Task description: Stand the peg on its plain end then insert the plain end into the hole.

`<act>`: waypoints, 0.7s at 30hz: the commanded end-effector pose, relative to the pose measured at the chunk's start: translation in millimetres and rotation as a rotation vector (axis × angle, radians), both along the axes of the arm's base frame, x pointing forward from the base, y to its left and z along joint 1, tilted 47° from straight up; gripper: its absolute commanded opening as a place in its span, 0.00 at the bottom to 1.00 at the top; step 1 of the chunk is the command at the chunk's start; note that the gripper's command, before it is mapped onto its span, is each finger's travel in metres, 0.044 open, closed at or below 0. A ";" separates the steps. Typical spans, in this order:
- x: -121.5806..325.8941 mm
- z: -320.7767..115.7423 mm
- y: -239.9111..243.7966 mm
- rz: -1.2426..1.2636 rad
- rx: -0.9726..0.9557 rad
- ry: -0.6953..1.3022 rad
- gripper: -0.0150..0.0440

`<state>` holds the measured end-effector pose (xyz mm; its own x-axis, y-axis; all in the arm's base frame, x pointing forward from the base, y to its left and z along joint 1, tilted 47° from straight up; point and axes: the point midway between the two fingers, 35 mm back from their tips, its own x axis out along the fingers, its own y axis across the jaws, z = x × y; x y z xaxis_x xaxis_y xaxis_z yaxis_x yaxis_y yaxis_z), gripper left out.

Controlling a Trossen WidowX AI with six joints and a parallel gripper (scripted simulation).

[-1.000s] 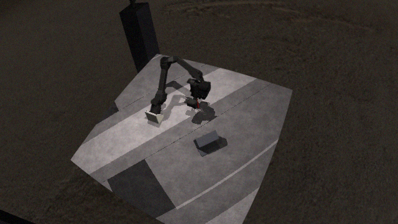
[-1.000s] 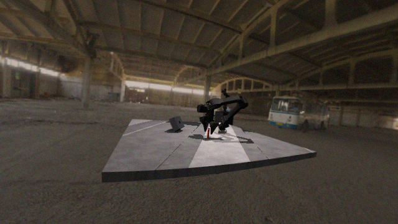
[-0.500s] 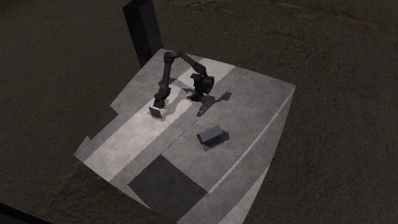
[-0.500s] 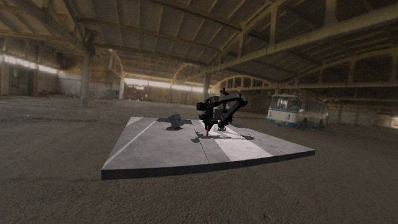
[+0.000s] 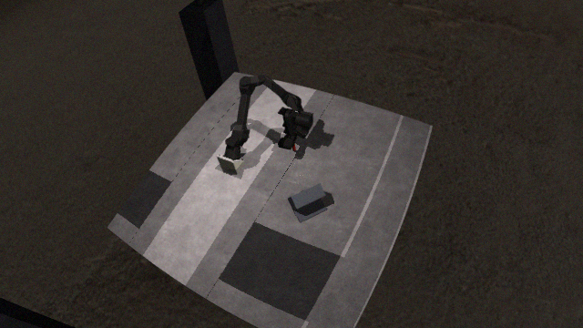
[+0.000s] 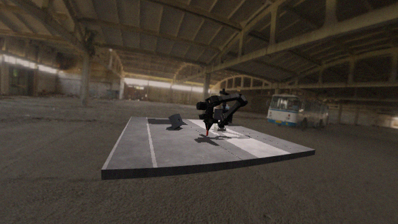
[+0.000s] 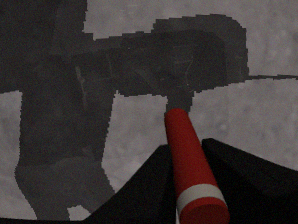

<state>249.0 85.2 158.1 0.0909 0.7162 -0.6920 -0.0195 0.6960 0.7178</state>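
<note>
The red peg [image 5: 294, 148] [image 6: 207, 132] [image 7: 187, 150] stands about upright, its white-banded end up near the wrist camera and its plain end down. My gripper [image 6: 208, 128] [image 7: 186, 152] is shut on the peg, one dark finger on each side, below the white band in the wrist view. Whether the plain end touches the table is too small to tell. The grey sloped panel [image 5: 309, 196] [image 6: 175, 121] stands on the table, apart from the gripper and peg. Its hole cannot be made out clearly, and the panel is not in the wrist view.
The table [image 5: 360, 150] [image 6: 177, 152] has pale and dark painted bands and patches. The arm's base [image 5: 233, 152] stands on the pale band. A dark pillar [image 5: 209, 46] rises behind the table edge in the top view. Arm shadows lie around the peg.
</note>
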 end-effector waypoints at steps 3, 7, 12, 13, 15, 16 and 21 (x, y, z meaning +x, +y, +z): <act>0.9 10.8 -13.3 -0.006 -0.003 -0.002 0.25; 0.2 20.6 -24.4 -0.012 -0.004 -0.001 0.25; -1.1 32.8 -37.2 -0.017 -0.002 0.001 0.25; -1.5 35.3 -39.7 -0.018 -0.001 0.001 0.25; -2.1 39.8 -44.0 -0.020 0.001 0.001 0.25; -2.5 42.1 -46.1 -0.021 0.002 0.001 0.25; -4.2 52.4 -54.3 -0.025 0.007 0.002 0.25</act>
<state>245.3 36.8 205.7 0.1136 0.7176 -0.6871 -0.0054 0.6921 0.7218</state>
